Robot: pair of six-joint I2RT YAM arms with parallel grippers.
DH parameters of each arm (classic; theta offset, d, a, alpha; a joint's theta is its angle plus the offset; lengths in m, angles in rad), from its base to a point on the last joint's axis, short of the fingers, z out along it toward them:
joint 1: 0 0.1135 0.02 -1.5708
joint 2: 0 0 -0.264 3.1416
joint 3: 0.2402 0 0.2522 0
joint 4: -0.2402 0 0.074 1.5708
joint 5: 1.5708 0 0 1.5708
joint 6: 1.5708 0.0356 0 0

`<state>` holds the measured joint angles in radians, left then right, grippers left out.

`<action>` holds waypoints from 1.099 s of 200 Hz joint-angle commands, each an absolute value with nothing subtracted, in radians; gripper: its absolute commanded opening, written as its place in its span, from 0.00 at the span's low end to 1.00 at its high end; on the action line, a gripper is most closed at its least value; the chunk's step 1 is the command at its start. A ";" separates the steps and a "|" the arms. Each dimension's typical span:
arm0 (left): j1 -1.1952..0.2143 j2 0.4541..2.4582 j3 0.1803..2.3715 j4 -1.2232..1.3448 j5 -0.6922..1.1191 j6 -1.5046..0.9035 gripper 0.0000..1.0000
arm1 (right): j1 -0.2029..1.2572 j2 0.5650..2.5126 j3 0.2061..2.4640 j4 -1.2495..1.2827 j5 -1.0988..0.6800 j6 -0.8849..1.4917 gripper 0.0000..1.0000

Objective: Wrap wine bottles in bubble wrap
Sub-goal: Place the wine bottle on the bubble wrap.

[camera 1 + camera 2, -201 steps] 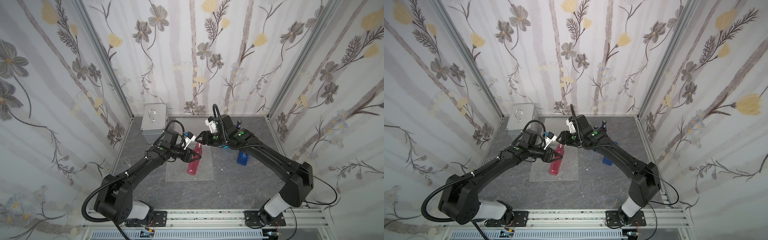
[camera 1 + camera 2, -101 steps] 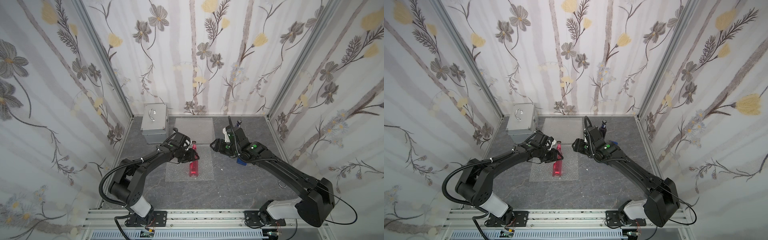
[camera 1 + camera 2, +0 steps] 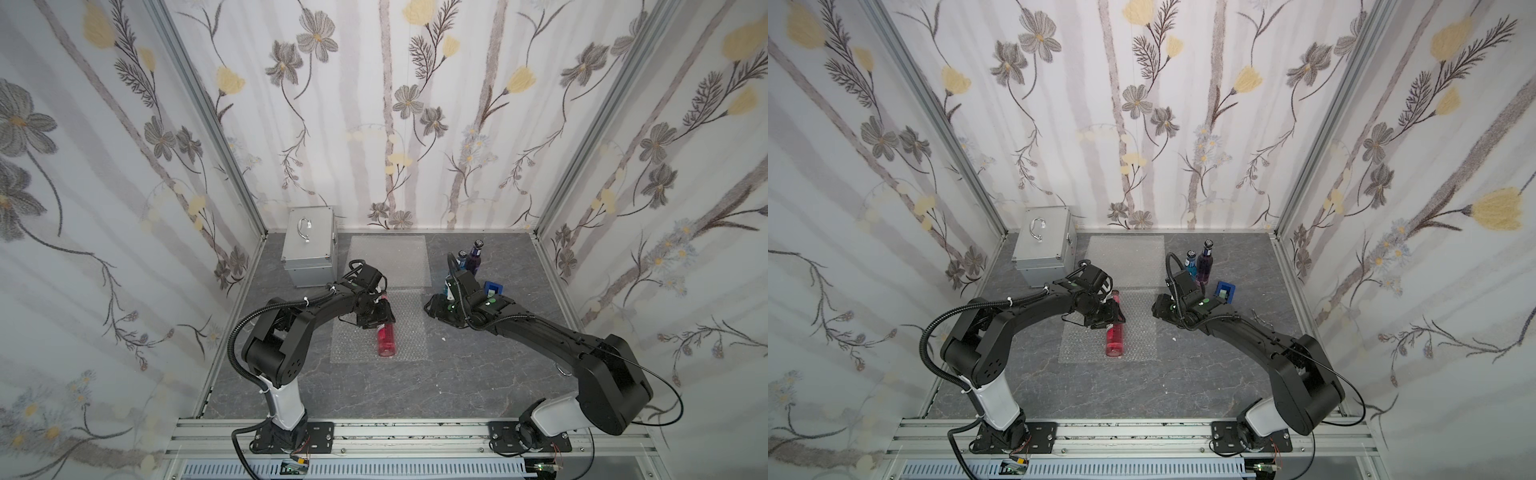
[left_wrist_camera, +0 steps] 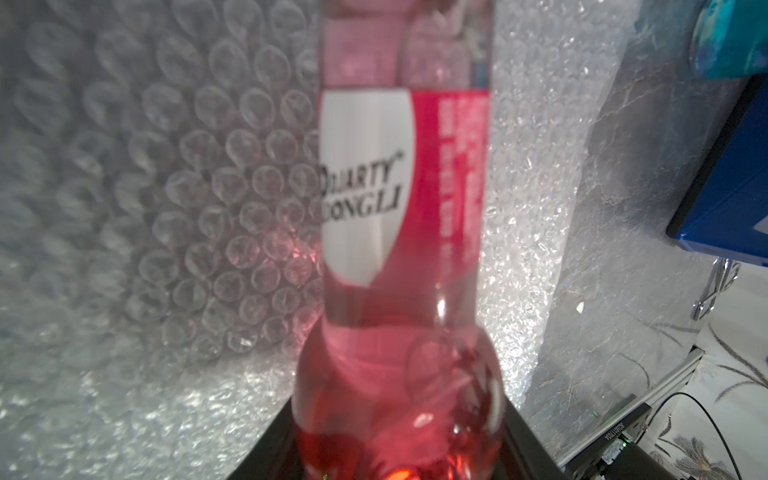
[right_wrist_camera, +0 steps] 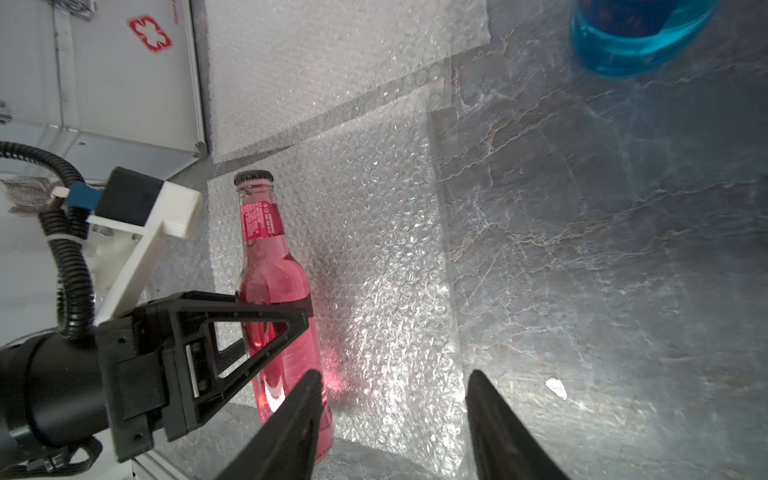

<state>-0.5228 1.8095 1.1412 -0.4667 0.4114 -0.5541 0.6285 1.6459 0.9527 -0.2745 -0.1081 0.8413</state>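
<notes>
1. The left gripper [image 3: 381,319] was clamped on the red wine bottle [image 3: 386,340], lying on the near bubble wrap sheet [image 3: 409,332] (neck pointing rearward);
2. The right gripper [image 5: 395,376] hung spread and empty beside that sheet; the blue bottle [image 3: 459,262] and purple bottle [image 3: 473,257] stood upright behind it.

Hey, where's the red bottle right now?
In both top views the red bottle lies on the near bubble wrap sheet at mid-table, its cap pointing to the far side, with the left pincer closed on its body.
</notes>
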 commanded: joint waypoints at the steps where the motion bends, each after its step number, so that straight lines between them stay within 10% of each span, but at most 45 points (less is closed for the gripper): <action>1: -0.524 1.827 1.164 -0.467 0.444 -0.568 0.00 | 0.625 1.686 0.955 -0.193 -0.152 0.842 0.56; 123: -0.525 1.923 1.218 -0.520 0.452 -0.558 0.04 | 0.588 1.834 0.886 -0.083 -0.274 0.827 0.52; 220: -0.520 1.835 1.183 -0.551 0.398 -0.538 0.50 | 0.590 1.904 0.864 0.035 -0.400 0.841 0.43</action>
<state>-0.5240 1.8637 1.1908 -0.5423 0.4110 -0.5449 0.5873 1.8908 0.8600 -0.0288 -0.3614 0.8265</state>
